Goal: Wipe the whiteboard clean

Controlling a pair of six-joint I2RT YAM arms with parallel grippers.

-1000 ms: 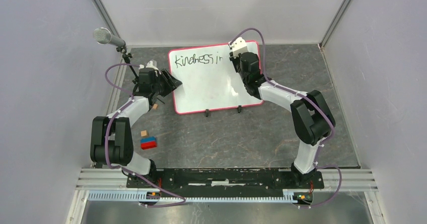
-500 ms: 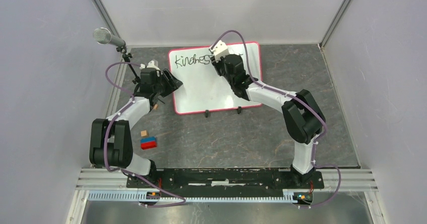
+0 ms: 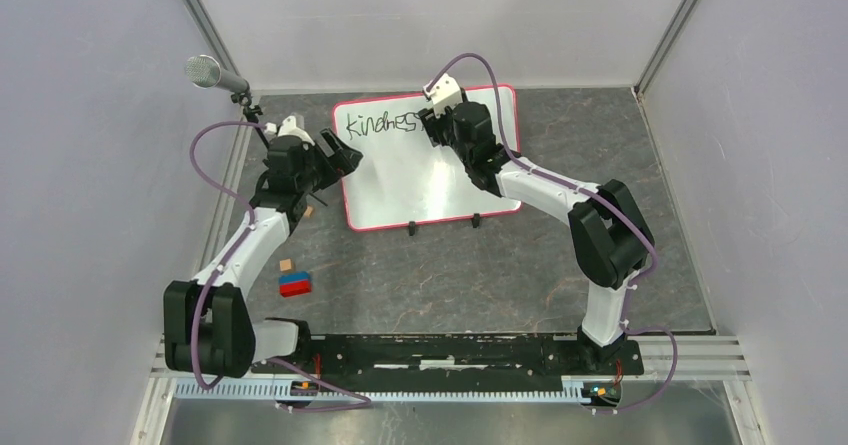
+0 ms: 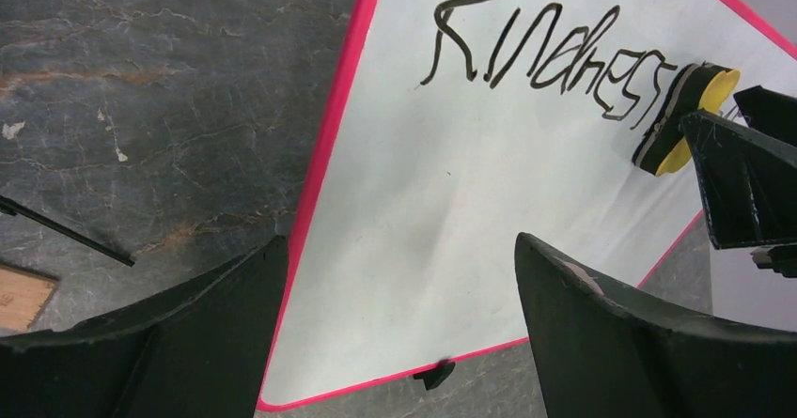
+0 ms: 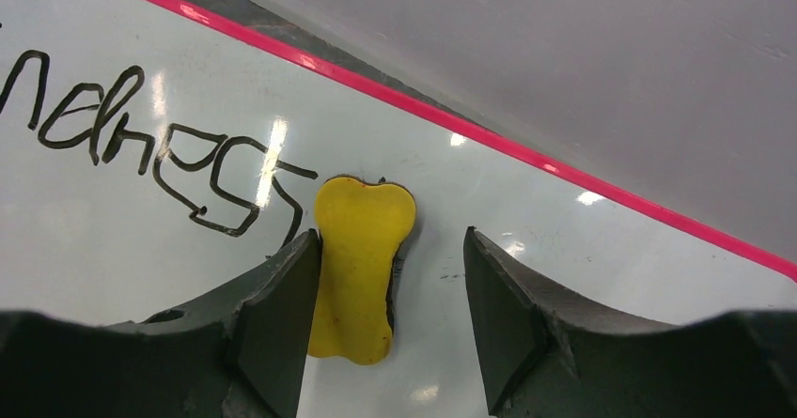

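The whiteboard [image 3: 420, 180] lies flat at the back of the table, with a pink rim and black writing "kindhess" [image 3: 380, 122] at its top left. My right gripper [image 3: 432, 125] is over the board's top edge, just right of the writing. In the right wrist view [image 5: 390, 238] it is open. A yellow eraser [image 5: 362, 258] lies on the board [image 5: 141, 249], touching the left finger, with a gap to the right finger. My left gripper [image 3: 345, 157] is open and empty over the board's left rim [image 4: 324, 164]. The eraser [image 4: 684, 116] also shows in the left wrist view.
A microphone [image 3: 215, 73] on a stand is at the back left. A red and blue block [image 3: 295, 284] and small wooden pieces [image 3: 286, 264] lie on the dark table left of the board. Walls close in on the back and sides.
My right gripper has moved left along the board's top edge from the right corner, and the letters after "kindhess" are gone. My left gripper has risen a little.
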